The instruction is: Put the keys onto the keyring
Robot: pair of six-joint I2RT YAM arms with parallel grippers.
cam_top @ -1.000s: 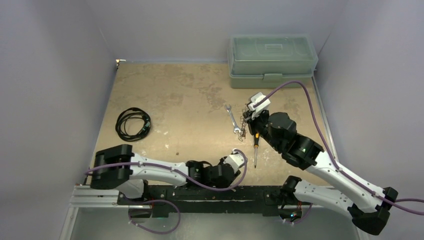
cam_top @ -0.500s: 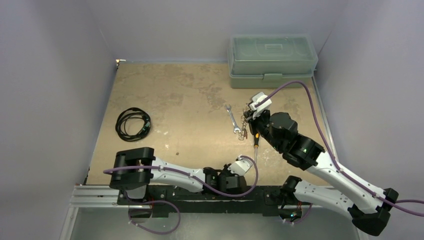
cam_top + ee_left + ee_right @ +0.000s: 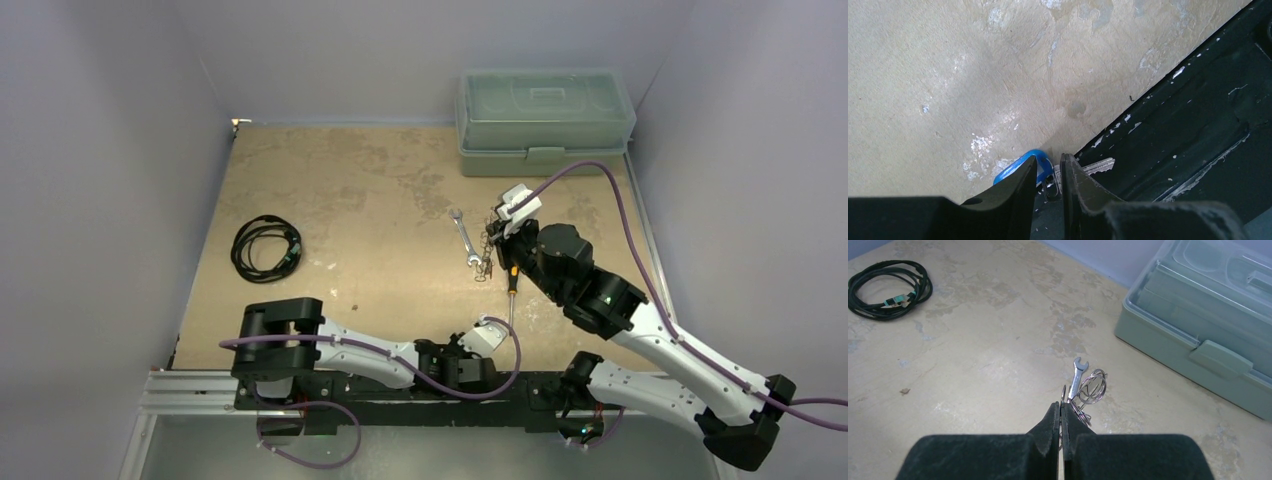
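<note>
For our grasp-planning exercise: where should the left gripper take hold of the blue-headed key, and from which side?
At the neck of the blue-headed key, where blue head meets silver blade, coming down from above. It seems to lie flat on the table, so only its thin sides can be pinched; the left gripper straddles that neck.

The left arm (image 3: 345,348) and right arm (image 3: 665,350) are showing white shells between bulky black joints. Purple cables (image 3: 585,170) are trailing along both, and the right gripper (image 3: 1061,407) is tapering into matte black wedges.
</note>
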